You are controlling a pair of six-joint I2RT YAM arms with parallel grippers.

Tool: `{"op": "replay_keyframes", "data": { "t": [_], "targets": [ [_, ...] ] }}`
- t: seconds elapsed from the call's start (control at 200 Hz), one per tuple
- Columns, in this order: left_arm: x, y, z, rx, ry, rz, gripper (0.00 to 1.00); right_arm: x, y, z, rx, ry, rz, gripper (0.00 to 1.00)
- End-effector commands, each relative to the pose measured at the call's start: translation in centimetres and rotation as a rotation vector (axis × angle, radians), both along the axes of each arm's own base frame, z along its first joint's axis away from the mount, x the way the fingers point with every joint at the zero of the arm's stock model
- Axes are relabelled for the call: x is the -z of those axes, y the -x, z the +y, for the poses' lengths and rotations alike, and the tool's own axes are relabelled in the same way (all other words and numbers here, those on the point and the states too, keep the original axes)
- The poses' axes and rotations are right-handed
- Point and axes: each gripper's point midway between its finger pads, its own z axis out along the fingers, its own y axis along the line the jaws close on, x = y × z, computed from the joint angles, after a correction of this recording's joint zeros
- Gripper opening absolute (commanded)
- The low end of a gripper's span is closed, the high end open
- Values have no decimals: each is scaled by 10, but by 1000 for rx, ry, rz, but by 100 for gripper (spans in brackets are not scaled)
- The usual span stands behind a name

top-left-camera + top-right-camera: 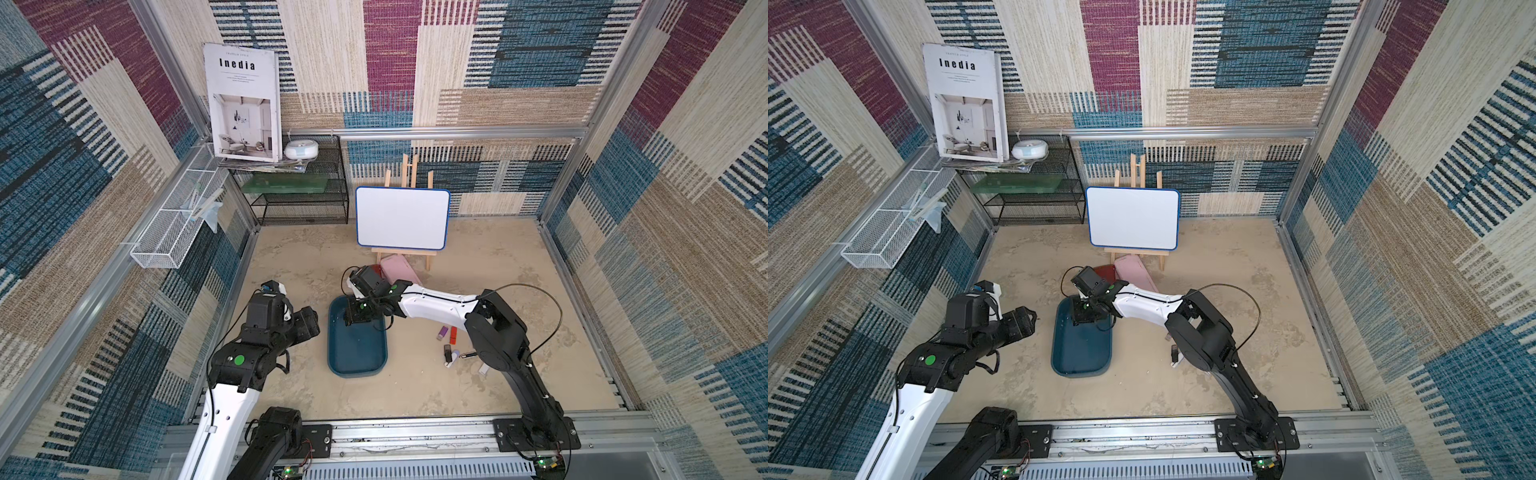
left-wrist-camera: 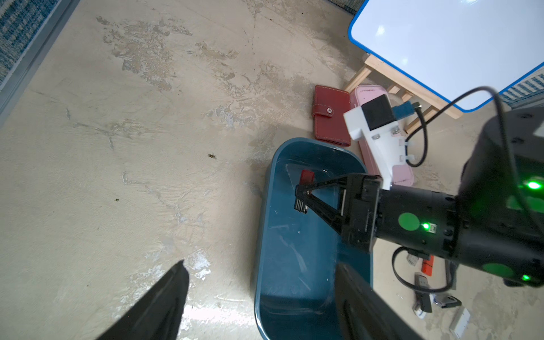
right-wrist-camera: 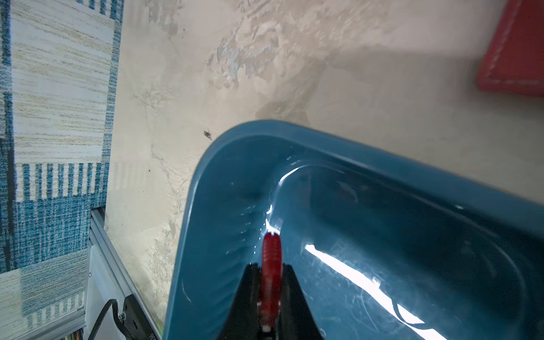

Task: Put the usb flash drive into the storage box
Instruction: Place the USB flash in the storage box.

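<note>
Pinched edge-on between the right gripper's [image 3: 270,266] closed fingers, one red usb flash drive [image 3: 271,250] hangs low inside the far end of the single storage box [image 3: 382,164], probably so that a release drops it within the rim. Spread and empty, the left gripper [image 2: 260,263] hovers left of the box, seemingly to keep clear. At least five more drives [image 1: 453,334] lie to its right, with one red wallet [image 2: 331,116] and one pink case [image 2: 369,93] beyond.

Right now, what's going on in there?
The right hand is shut on a red flash drive and holds it low inside the far end of the teal storage box, not yet released. I can't tell whether the drive touches the box floor. The left hand hangs open beside the box, holding nothing. Several other drives lie on the table near the right arm.
</note>
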Motion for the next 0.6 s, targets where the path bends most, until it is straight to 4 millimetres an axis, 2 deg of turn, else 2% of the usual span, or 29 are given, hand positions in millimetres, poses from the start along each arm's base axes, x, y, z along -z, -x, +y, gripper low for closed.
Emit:
{"op": "replay_keyframes", "data": {
  "t": [0.0, 0.13, 0.311, 0.596],
  "targets": [
    [1, 0, 1, -6, -5, 0, 82, 12, 0, 1, 19, 33, 39, 5],
    [1, 0, 1, -3, -4, 0, 82, 22, 1, 9, 17, 24, 67, 6],
    [0, 0, 1, -3, -1, 0, 82, 31, -2, 19, 17, 20, 101, 13],
    [2, -1, -1, 2, 2, 7, 82, 29, -1, 18, 23, 29, 111, 36]
  ]
}}
